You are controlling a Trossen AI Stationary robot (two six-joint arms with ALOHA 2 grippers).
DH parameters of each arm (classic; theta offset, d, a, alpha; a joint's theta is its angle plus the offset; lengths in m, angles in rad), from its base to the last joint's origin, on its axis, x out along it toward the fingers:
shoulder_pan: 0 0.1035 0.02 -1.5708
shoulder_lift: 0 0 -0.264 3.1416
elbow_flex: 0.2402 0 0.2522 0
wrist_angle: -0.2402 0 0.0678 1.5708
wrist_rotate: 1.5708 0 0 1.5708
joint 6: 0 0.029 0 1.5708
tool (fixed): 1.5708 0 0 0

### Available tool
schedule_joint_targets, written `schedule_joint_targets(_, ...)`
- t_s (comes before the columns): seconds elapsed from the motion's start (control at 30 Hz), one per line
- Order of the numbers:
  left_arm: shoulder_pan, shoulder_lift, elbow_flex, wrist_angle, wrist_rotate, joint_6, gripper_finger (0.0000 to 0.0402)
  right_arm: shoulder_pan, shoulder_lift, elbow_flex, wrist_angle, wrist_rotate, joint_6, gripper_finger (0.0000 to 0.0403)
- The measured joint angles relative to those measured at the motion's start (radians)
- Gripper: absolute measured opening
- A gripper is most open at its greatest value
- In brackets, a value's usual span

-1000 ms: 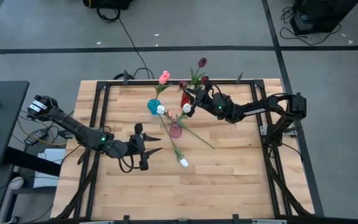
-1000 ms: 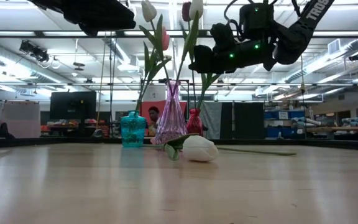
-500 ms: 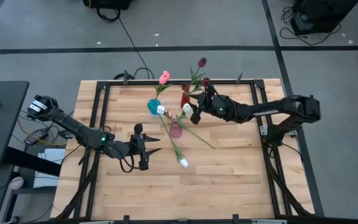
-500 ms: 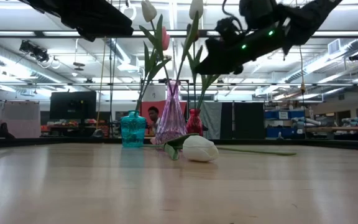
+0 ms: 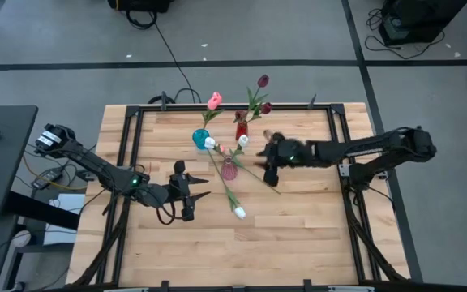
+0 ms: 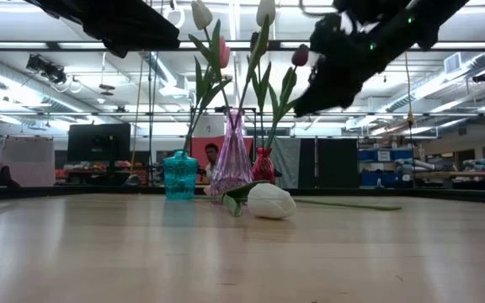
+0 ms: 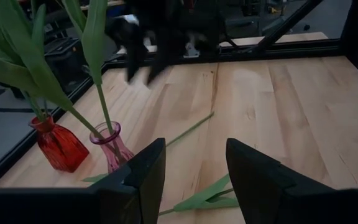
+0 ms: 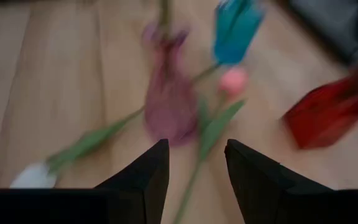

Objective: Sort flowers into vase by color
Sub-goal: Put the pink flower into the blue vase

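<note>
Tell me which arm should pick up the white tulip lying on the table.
Left, probably. The left gripper hangs open just beside the white tulip and its stem. The right gripper, also open and empty, is near the pink tulip's stem, farther from the white head.

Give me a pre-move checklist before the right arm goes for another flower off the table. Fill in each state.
1. Right claw empty and open: ok, nothing shows between its fingers in its wrist view.
2. Flowers left on the table: ok, a white tulip and a pink tulip lie there.
3. Vases upright: ok, teal vase, purple vase, red vase all stand.
4. Left claw out of the way: ok, open and hovering apart from the vases.
5. Stems free to lift: cannot tell, they cross near the purple vase.
</note>
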Motion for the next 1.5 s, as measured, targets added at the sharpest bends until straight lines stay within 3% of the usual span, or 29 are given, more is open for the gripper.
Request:
schedule_joint_targets(0.2,0.0,0.0,0.0,-0.021,0.0,-0.027,0.0174,0.086,0.226,0.0,0.1,0.064,0.03,0.0169)
schedule_joint_targets(0.37,0.0,0.0,0.0,-0.043,0.0,-0.033,0.0174,0.092,0.369,0.0,0.227,0.092,0.03,0.0169)
schedule_joint_targets(0.6,0.0,0.0,0.0,-0.061,0.0,-0.06,0.0174,0.036,0.461,0.0,0.299,0.101,0.003,0.016)
schedule_joint_targets(0.9,0.0,0.0,0.0,-0.06,0.0,-0.061,0.0174,-0.015,0.549,0.003,0.362,0.06,-0.005,0.0114)
schedule_joint_targets(1.13,-0.001,0.0,0.0,-0.061,-0.041,-0.06,0.0174,-0.018,0.532,0.006,0.304,0.067,0.004,0.0014)
schedule_joint_targets(1.3,-0.018,0.0,0.0,-0.056,-0.061,-0.061,0.0174,-0.019,0.437,0.0,0.098,0.156,0.004,0.0025)
schedule_joint_targets(1.5,-0.027,0.0,0.0,-0.053,-0.061,-0.06,0.0174,0.0,0.177,-0.002,-0.235,0.27,0.077,0.0008)
